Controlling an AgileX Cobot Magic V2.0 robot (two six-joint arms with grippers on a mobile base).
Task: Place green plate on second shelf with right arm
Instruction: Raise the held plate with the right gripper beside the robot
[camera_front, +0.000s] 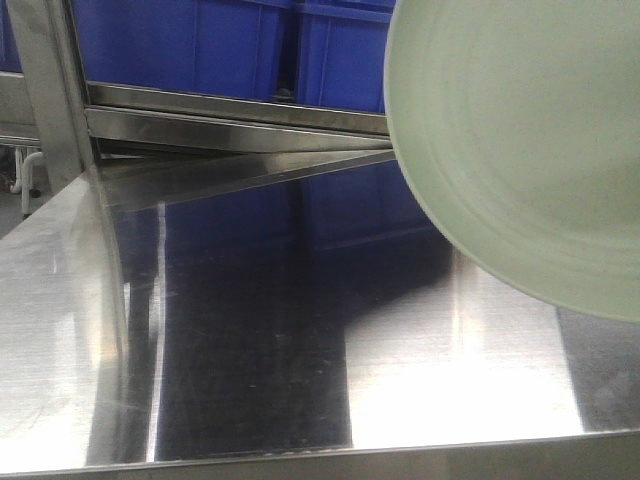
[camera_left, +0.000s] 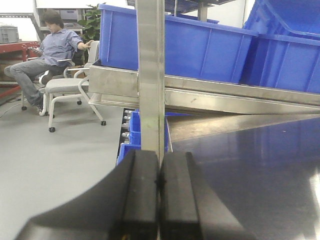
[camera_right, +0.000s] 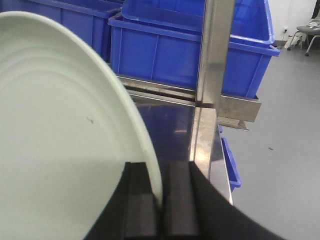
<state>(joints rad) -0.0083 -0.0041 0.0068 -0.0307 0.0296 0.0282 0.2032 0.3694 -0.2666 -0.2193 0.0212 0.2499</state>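
While clamped by the right gripper (camera_right: 159, 172), the green plate (camera_right: 65, 125) is held up.
Placement on the steel shelf (camera_front: 250, 330) ahead is not yet made.

Cutting off the green plate (camera_front: 520, 140) at the front view's top and right edges. Hiding part of its rim inside the right claw (camera_right: 159, 175). Cropping the left claw (camera_left: 159, 162) at the bottom edge.

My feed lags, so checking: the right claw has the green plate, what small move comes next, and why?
Probably lower the right claw toward the steel shelf while levelling the green plate. The plate is clamped by its rim, steeply tilted, and seems to hang above the shelf surface, so releasing now would likely drop it.
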